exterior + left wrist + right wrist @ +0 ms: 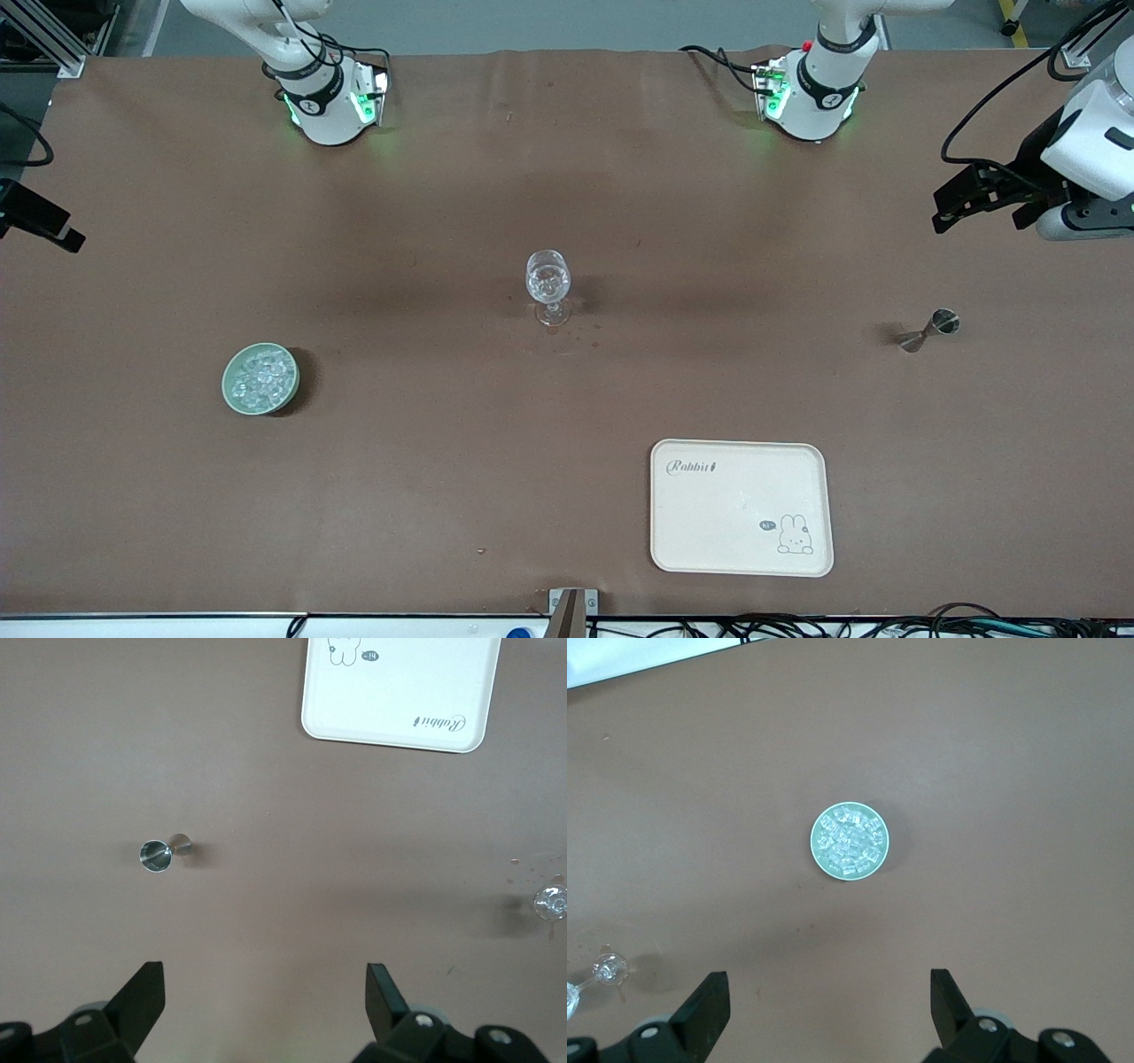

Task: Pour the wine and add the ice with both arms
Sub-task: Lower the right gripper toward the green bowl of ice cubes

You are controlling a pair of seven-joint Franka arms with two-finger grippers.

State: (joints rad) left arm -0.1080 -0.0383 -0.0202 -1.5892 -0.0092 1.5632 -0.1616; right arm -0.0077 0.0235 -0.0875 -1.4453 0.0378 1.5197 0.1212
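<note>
Glassy ice [260, 378], shiny metal jigger [928, 330], matt brown table [443, 496].

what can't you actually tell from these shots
- Wine glass: front view too small to tell ice from liquid inside; both wrist views cut it at the edge.
- Right gripper: cut by the front view's edge; fingers open in its wrist view.
- Left gripper: open.
- Jigger: contents too small to see.
- No wine bottle shows.

Place: robot lab
Signs: two white arms [310, 89] bolted to a brown-covered table [443, 487]; aluminium framing [53, 40] at a corner; cables [842, 627] along the table's edge
</note>
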